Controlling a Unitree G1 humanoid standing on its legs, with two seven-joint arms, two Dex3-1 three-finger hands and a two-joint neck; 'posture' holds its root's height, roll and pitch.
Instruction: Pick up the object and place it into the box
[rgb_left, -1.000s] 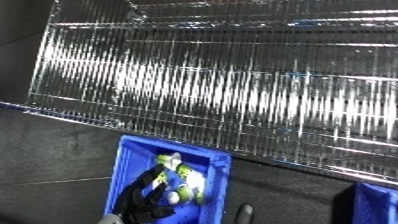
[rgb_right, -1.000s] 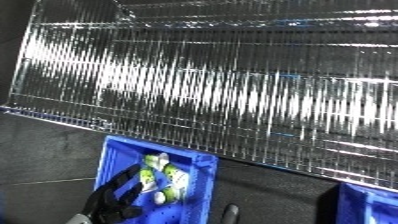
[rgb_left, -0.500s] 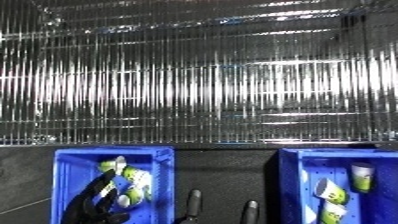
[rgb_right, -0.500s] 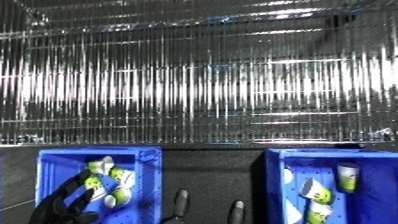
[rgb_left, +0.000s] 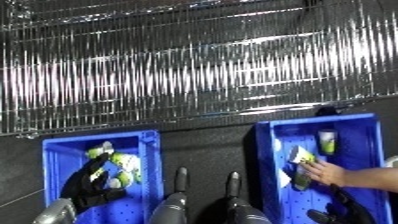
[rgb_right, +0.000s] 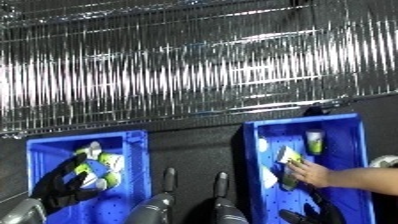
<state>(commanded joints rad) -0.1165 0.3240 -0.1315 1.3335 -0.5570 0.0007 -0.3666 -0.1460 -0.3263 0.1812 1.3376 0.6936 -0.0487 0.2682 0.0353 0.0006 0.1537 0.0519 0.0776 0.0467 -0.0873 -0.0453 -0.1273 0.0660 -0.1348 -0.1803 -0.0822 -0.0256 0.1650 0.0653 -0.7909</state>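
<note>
Two blue bins lie on the dark floor. In the left bin (rgb_left: 55, 165) are several green and white objects (rgb_left: 123, 167). My left hand (rgb_left: 87, 182), black, lies inside this bin right beside them; I cannot see whether it holds one. The right bin (rgb_left: 268, 165) holds several green and white cups. A person's hand (rgb_left: 327, 172) reaches in from the right and touches the things there. My right hand (rgb_left: 345, 209) shows as a dark shape at the lower end of the right bin.
A shiny wire grid (rgb_left: 195, 65) fills the upper half of the view behind the bins. Two dark rods with silver bases (rgb_left: 179, 197) (rgb_left: 233, 197) rise from the bottom edge in the gap between the bins.
The camera has swung right and tilted, so the right bin has come fully into view. A person's hand now reaches into the right bin. My left hand stays in the left bin.
</note>
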